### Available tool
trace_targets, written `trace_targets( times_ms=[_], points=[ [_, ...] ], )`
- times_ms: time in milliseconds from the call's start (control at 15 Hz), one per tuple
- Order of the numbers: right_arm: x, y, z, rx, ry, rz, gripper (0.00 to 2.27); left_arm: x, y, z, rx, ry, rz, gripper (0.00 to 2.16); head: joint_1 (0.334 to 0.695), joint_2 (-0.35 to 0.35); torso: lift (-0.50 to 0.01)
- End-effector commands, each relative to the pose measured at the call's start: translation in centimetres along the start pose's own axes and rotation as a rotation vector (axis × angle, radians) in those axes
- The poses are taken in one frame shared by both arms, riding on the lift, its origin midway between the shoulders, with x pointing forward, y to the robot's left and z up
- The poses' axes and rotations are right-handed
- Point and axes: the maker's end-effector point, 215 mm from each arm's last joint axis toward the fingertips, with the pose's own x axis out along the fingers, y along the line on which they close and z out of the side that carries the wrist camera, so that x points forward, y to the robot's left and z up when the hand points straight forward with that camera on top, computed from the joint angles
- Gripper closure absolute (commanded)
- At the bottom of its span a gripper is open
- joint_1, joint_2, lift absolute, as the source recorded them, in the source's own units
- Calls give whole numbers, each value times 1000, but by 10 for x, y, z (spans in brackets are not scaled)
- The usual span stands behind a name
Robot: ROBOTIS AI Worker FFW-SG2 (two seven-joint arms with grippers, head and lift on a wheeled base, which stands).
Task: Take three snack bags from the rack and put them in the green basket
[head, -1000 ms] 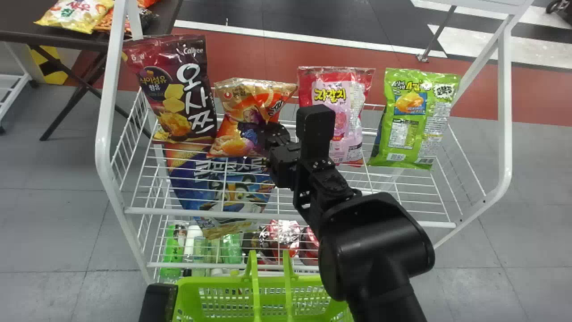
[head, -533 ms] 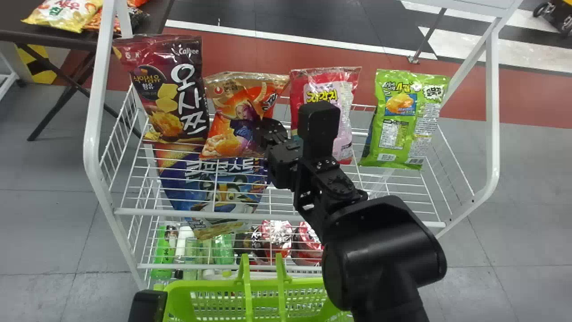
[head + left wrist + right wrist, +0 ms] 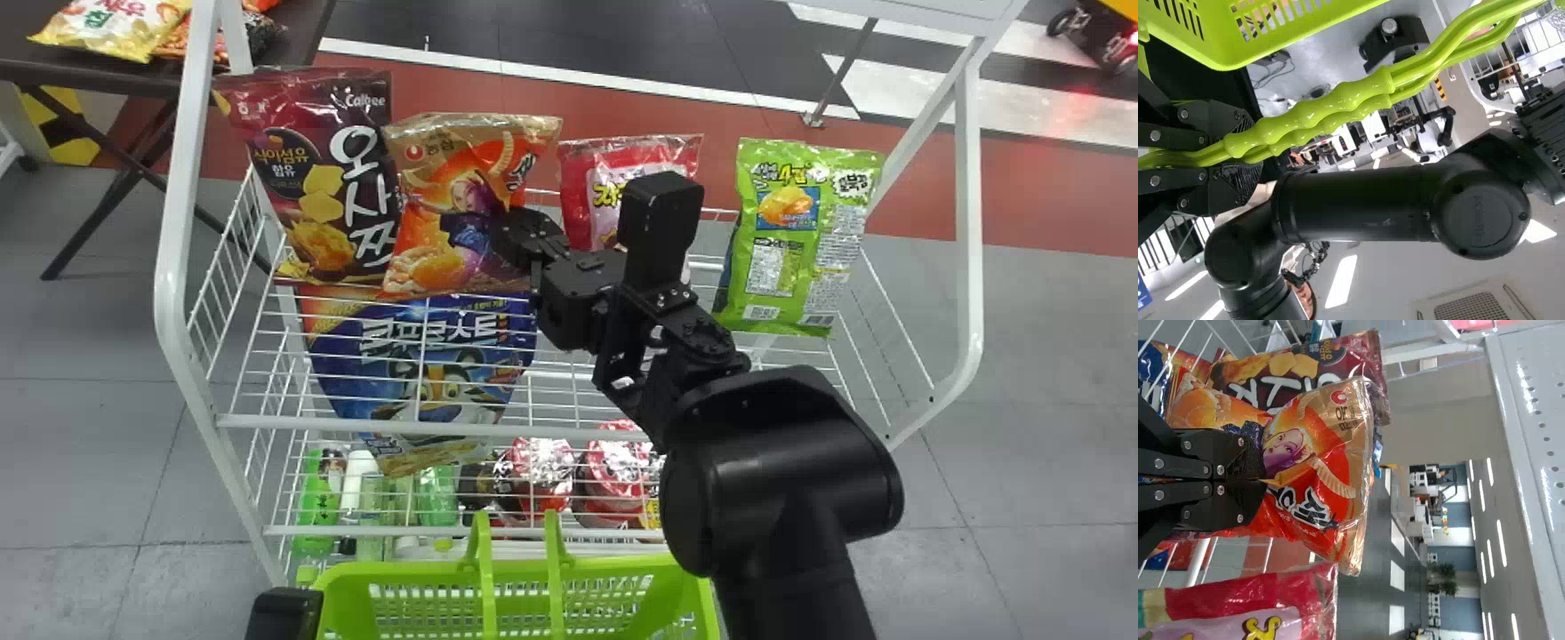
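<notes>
Right hand (image 3: 514, 238) — nearly closed — pinches orange bag (image 3: 444, 236) between fingertips; left hand (image 3: 284, 613) grips handles (image 3: 486, 578).

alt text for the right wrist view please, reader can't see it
Black end effector pinching an orange snack bag, which is between a dark red snack bag and a red-and-pink snack bag, with white rack wires nearby.
</notes>
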Motion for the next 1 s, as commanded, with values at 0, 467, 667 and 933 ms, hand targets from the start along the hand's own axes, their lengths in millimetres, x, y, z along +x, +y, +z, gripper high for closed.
trace_targets(
  times_ms=[0, 467, 667, 933],
  points=[
    [1, 9, 1, 5, -1, 34, 2074, 0, -2, -2, 3, 1, 3, 1872, 695, -226, -7],
    [-86, 28, 21, 49, -26, 31, 2078, -3, 1, 1, 8, -4, 19, 1872, 695, -228, -7],
    [-150, -9, 23, 80, 34, -37, 2074, -5, 6, 8, 16, -12, 33, 1872, 695, -285, -7],
    [-222, -42, -2, 100, 163, -110, 2074, -7, 17, 18, 28, -15, 60, 1872, 695, -350, -7]
  ],
)
